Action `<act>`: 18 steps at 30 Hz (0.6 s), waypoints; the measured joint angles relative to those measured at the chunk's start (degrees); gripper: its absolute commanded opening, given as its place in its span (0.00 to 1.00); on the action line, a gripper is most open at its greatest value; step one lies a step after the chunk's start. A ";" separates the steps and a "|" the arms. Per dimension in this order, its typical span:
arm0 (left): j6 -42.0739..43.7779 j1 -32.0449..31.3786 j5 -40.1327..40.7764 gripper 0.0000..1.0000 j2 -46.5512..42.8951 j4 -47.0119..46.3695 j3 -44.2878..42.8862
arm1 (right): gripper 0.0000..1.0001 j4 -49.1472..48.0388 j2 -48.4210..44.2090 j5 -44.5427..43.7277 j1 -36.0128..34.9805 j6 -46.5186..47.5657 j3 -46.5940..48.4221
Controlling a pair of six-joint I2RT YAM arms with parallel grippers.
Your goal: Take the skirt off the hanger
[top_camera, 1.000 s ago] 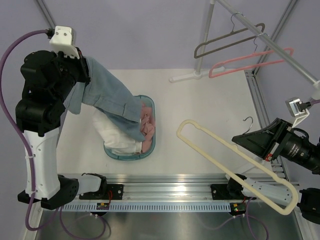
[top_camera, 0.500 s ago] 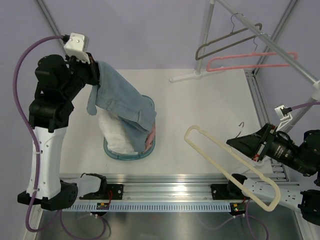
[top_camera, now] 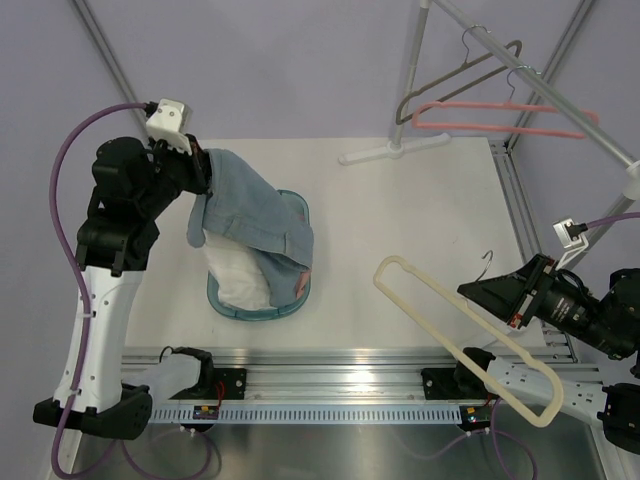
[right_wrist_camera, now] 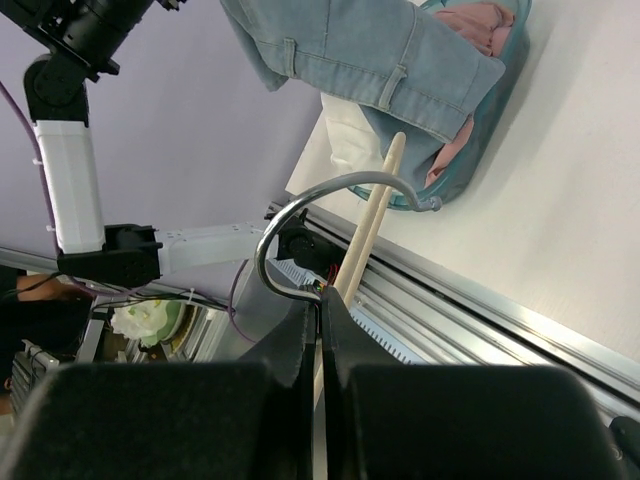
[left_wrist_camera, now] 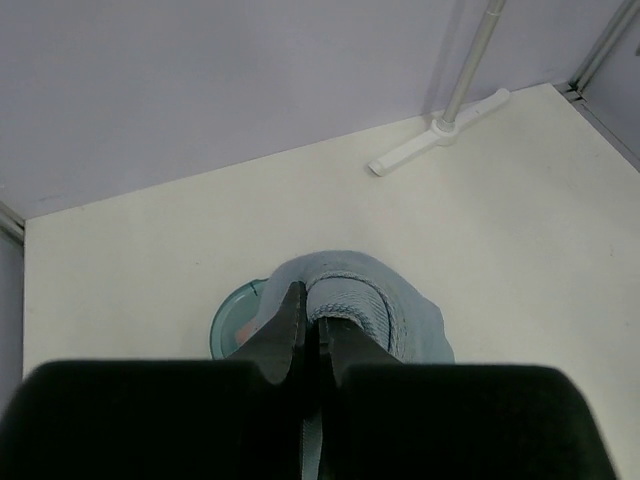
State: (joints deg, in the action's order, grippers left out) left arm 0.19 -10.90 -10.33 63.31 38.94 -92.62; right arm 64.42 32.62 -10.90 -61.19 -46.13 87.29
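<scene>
**Skirt off the hanger, over the basket**
Right claw (top_camera: 466, 291) clamps the bare hanger (right_wrist_camera: 372, 205) at its hook; beyond, the skirt (top_camera: 255, 210) hangs from the closed left claw (top_camera: 203, 168), its lower end in the basket (top_camera: 240, 310). Lower before letting go, so it folds inside.

Left gripper (top_camera: 200, 170) clamps pale-blue denim skirt (top_camera: 255, 212) over teal tub (top_camera: 240, 312); right gripper (top_camera: 476, 292) grips cream hanger (top_camera: 420, 316) at near-right corner of white table (top_camera: 420, 210).

wall (top_camera: 300, 60): plain lavender | table (top_camera: 400, 220): white top | rack stand (top_camera: 392, 150): white, back right | rail (top_camera: 330, 380): aluminium, near edge
</scene>
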 measured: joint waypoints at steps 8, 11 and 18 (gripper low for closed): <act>-7.67 0.13 -9.27 0.00 -5.16 -11.10 21.90 | 0.00 -0.04 -0.24 0.02 0.00 -0.42 -0.79; -11.63 0.11 -12.66 0.00 -5.14 -15.04 30.56 | 0.00 -0.20 -0.26 0.02 0.00 -0.68 -1.14; -16.41 0.13 -14.16 0.00 -5.77 -20.55 42.53 | 0.00 -0.31 -0.26 0.07 0.00 -1.29 -3.13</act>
State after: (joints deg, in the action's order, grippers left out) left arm -16.23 -10.76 -24.49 57.54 18.39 -50.09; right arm 64.12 32.36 -10.83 -61.19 -47.42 84.16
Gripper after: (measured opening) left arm 0.024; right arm 0.019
